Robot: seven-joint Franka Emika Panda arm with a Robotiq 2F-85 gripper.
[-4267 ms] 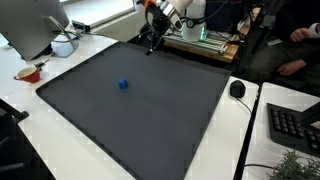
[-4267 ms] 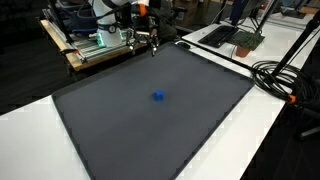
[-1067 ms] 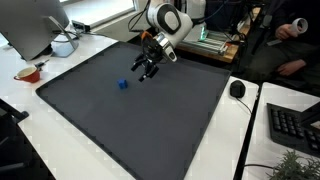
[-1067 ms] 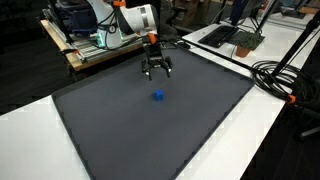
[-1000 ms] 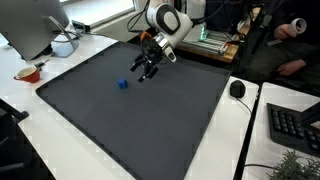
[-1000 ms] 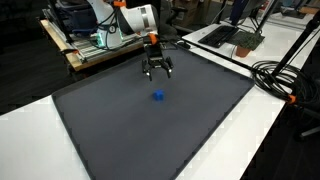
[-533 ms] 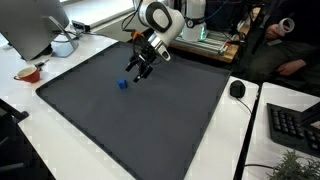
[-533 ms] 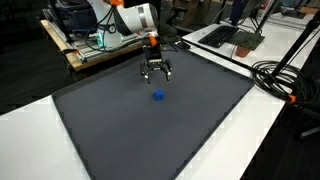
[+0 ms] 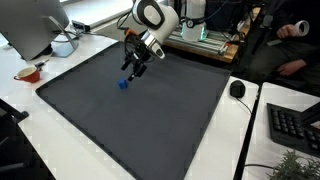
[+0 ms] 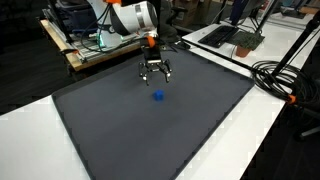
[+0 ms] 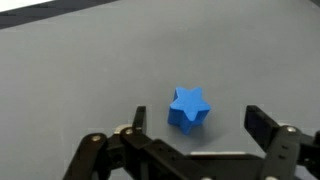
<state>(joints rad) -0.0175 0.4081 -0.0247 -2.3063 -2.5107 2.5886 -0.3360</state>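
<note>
Wrist view: we find the gripper (image 11: pixel 198 122), jaws wide and empty, now lined up over the star (image 11: pixel 188 108); 1 second ago it stood farther off.

both exterior views: raised, far, oblique over shared mat (image 9: pixel 130 120) | wrist view: close, downward

A white table (image 9: pixel 45 140) is carrying a large dark grey mat (image 9: pixel 140 125). A small blue star-shaped block (image 9: pixel 122 84) is lying on the mat, toward eleven o'clock of its middle in an exterior view. Off the mat, a black mouse (image 9: pixel 237 89) is sitting at three o'clock, a keyboard (image 9: pixel 295 125) at four, and a red mug (image 9: pixel 28 73) at nine.
</note>
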